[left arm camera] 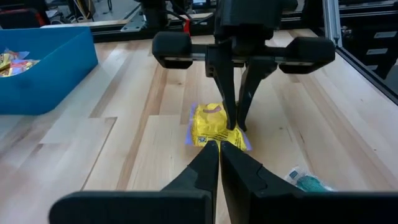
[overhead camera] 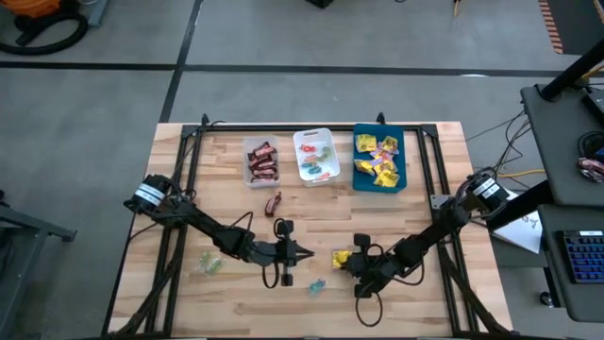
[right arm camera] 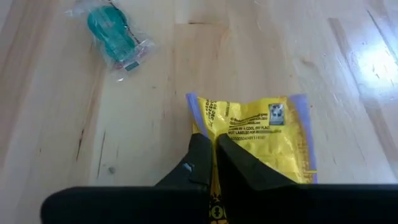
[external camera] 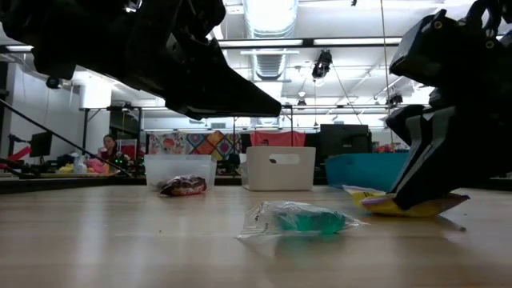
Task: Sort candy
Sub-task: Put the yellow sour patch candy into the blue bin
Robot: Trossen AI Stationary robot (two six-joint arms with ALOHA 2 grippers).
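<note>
A robotics laboratory or workshop. A wooden table (overhead camera: pixel 311 293) edged by a black metal frame (overhead camera: pixel 179 170) stands on a grey concrete floor (overhead camera: pixel 283 38) marked with dark lines. Cables (overhead camera: pixel 514 142) run past the table's right edge to a side desk carrying a keyboard (overhead camera: pixel 580 255). Beyond the table's far edge, the low view shows long ceiling strip lights (external camera: pixel 320 42), exposed rigging, cluttered workbenches with monitors (external camera: pixel 40 144), a patterned coloured panel (external camera: pixel 200 144) and a seated person (external camera: pixel 106 146).
</note>
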